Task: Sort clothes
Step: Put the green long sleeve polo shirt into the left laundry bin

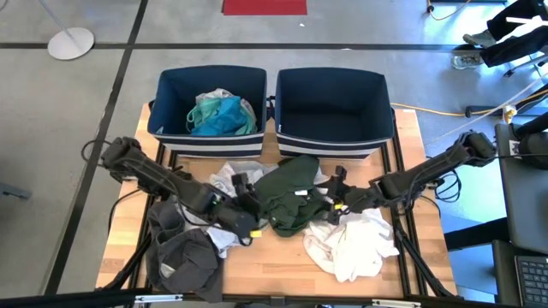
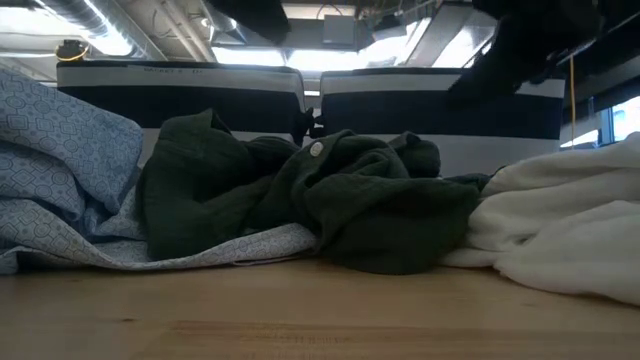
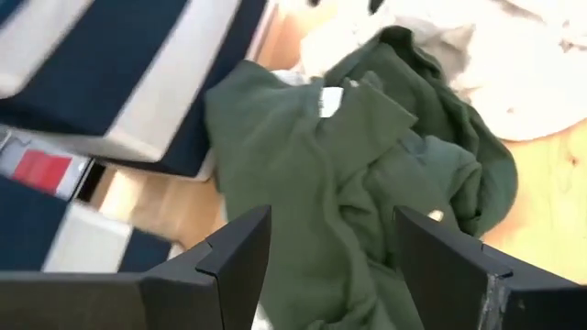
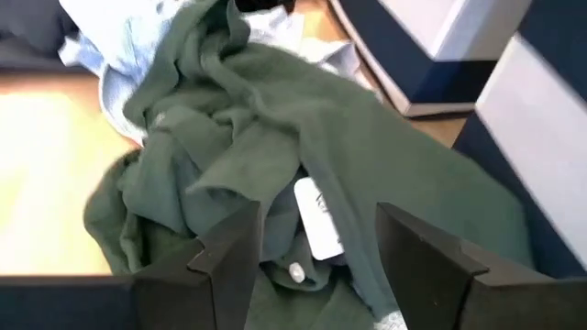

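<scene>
A dark green garment point(image 1: 295, 192) lies crumpled on the table's middle, resting partly on a light patterned garment point(image 1: 224, 178); it also shows in the low view point(image 2: 330, 200). My left gripper point(image 1: 255, 208) is open just left of it and above it, green cloth showing between its fingers in the left wrist view point(image 3: 330, 220). My right gripper point(image 1: 332, 200) is open at the garment's right side, also above it point(image 4: 316, 215). A white garment point(image 1: 355, 244) lies near right and a dark grey one point(image 1: 184, 261) near left. A turquoise garment point(image 1: 221, 115) lies in the left bin.
Two navy bins with white stripes stand side by side at the table's far edge: the left bin point(image 1: 163, 94) holds clothes, and the right bin point(image 1: 330, 103) shows only its bare floor. Bare wood shows at the near middle point(image 1: 282, 265).
</scene>
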Tool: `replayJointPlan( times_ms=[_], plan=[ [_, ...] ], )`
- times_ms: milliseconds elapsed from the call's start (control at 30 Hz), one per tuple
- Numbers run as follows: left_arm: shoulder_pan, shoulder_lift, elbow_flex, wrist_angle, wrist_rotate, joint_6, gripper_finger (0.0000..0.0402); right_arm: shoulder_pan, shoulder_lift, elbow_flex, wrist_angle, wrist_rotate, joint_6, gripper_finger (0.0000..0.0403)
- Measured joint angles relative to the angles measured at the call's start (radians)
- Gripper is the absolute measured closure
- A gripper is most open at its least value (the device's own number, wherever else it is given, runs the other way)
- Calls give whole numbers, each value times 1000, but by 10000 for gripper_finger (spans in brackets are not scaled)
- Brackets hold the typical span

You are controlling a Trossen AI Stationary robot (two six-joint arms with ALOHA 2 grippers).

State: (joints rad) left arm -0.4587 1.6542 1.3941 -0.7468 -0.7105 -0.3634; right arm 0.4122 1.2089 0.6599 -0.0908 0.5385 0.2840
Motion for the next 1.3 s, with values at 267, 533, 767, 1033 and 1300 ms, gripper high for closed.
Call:
replayJointPlan(
  times_ms=[267, 533, 767, 1033, 1300],
  plan=[
    [1, 114, 0, 117, 1, 20, 185, 0, 165, 0, 76, 42, 2, 189],
    [16, 157, 0, 168, 23, -75, 185, 0, 256, 0, 158, 129, 2, 189],
    [15, 174, -62, 279, 23, -107, 185, 0, 279, 0, 154, 150, 5, 189],
    [33, 176, -169, 449, 40, -129, 185, 0, 279, 0, 168, 150, 7, 189],
    [57, 173, -280, 625, 76, -83, 185, 0, 282, 0, 170, 150, 7, 189]
  ],
)
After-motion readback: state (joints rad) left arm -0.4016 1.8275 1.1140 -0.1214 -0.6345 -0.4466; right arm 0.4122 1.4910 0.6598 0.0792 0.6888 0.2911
